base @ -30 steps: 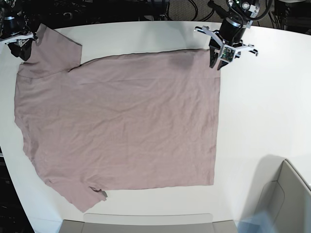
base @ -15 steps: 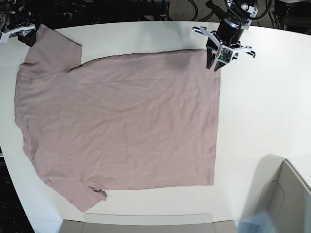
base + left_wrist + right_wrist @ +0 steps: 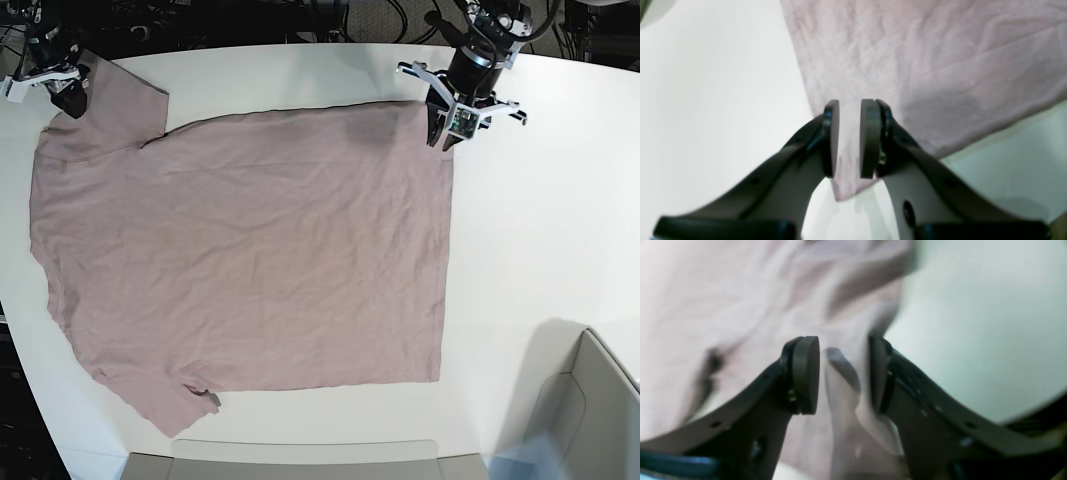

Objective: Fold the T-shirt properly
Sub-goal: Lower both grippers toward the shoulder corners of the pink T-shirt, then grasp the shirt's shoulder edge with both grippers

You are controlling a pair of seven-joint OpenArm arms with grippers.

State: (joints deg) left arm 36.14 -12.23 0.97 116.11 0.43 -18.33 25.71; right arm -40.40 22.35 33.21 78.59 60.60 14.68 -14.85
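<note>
White tabletop (image 3: 540,230), dark clutter and cables behind its far edge. Plain dusty-pink short-sleeved cloth T-shirt (image 3: 250,260) lies spread flat and wrinkled on it, covering most of the middle and one side in the base view, both sleeves out flat. Grey moulded shape (image 3: 590,410) at the tabletop's near corner, well apart from the shirt.

Left gripper (image 3: 447,132) sits over the shirt's far hem corner. Left wrist view: left gripper (image 3: 849,138) jaws stand apart with a narrow gap; the pink hem corner shows through the gap and runs on to its tip just past the pads. Cloth looks to lie flat below the pads rather than pinched between them. White tabletop on both sides of that corner.

Right gripper (image 3: 62,84) is at the far sleeve, at the shirt's opposite far corner, right at the tabletop's edge. Right wrist view is blurred: right gripper (image 3: 843,373) jaws wide apart, a raised fold of pink cloth between them. One pad (image 3: 877,373) touches or nearly touches the fold; the other pad (image 3: 805,373) stands clear of it. Cannot tell if the fold is actually gripped. Bare tabletop just beside that sleeve edge.
</note>
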